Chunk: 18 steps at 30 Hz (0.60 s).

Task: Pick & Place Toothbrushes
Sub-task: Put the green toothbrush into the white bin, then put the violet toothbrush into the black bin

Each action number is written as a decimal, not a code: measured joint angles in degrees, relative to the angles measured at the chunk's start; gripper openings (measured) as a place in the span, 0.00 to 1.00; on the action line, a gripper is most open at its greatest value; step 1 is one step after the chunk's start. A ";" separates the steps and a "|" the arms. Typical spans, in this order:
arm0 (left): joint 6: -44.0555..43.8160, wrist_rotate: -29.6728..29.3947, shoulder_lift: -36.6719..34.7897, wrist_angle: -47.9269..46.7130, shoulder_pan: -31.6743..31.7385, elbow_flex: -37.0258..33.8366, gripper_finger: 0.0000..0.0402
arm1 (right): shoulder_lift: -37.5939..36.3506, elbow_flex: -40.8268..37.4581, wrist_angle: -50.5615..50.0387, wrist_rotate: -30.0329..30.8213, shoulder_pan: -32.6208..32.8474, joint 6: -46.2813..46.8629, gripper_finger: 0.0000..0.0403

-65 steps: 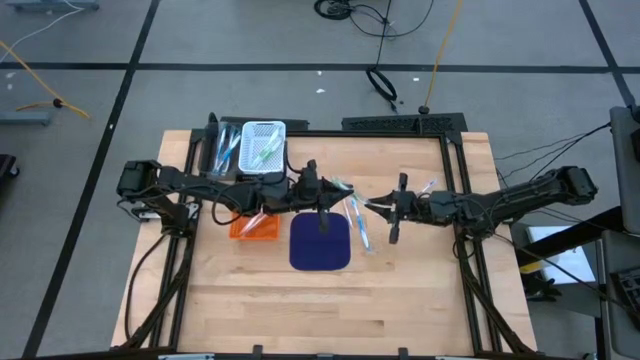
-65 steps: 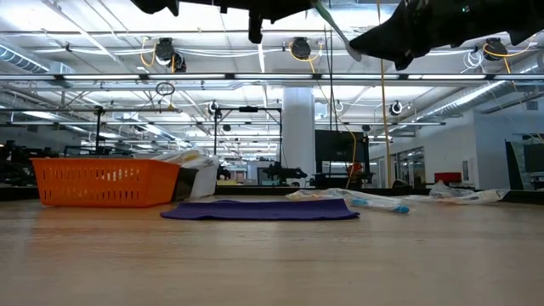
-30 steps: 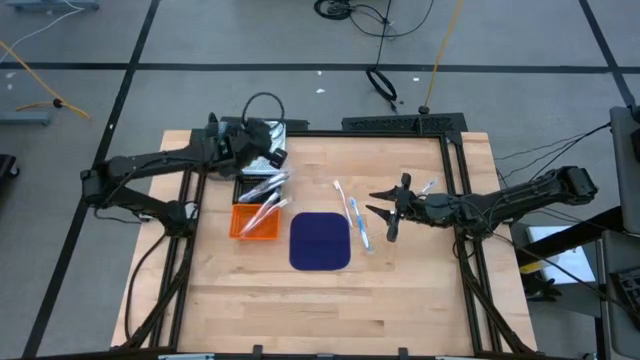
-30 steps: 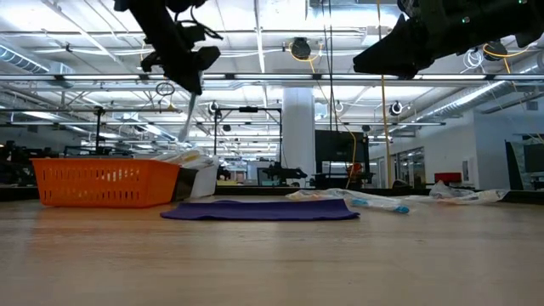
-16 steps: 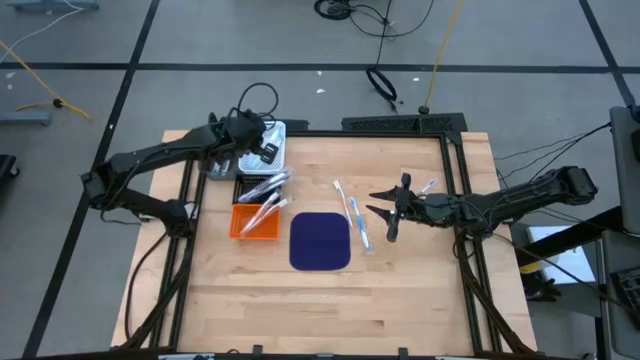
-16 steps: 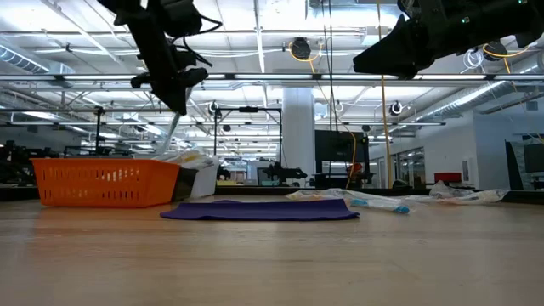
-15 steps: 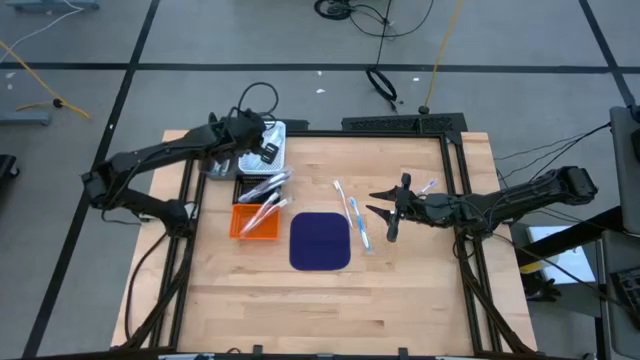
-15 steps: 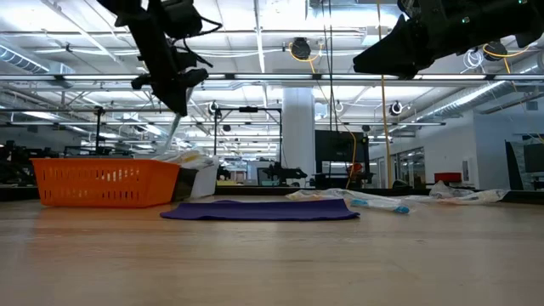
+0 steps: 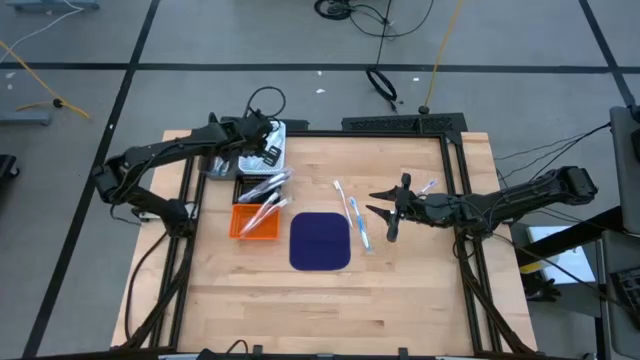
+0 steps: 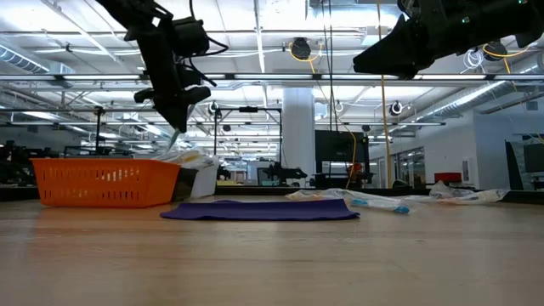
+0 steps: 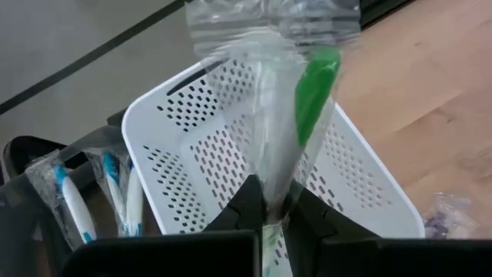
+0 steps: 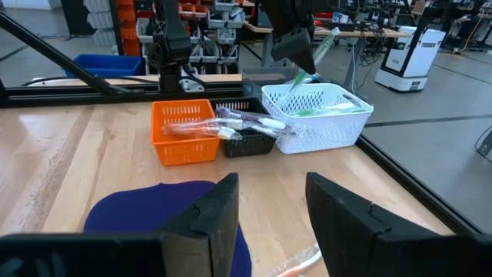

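Table [image 9: 420,290] fills mid-frame, white basket [image 11: 350,188] at its upper left. My left gripper [image 11: 270,211] hangs over that basket, jaws pinched on a green toothbrush [image 11: 315,85] in a clear sleeve. Light, stiff stick; slippery, crinkly film, so grip the handle. My right gripper [image 12: 269,208] waits right of centre, jaws apart, near loose toothbrushes [image 9: 354,218].

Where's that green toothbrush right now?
The green toothbrush, still in its clear wrapper, is pinched in the left gripper just above the white basket, at the table's far left corner in the high view.
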 joint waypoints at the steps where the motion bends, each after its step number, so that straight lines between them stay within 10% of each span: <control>1: -0.04 0.00 0.01 0.01 -0.03 0.00 0.06 | 0.00 0.00 0.01 0.00 0.00 0.00 0.36; 18: -0.25 -1.21 -0.07 1.18 -0.05 0.00 0.47 | 0.00 0.00 -0.23 0.00 0.00 0.00 0.35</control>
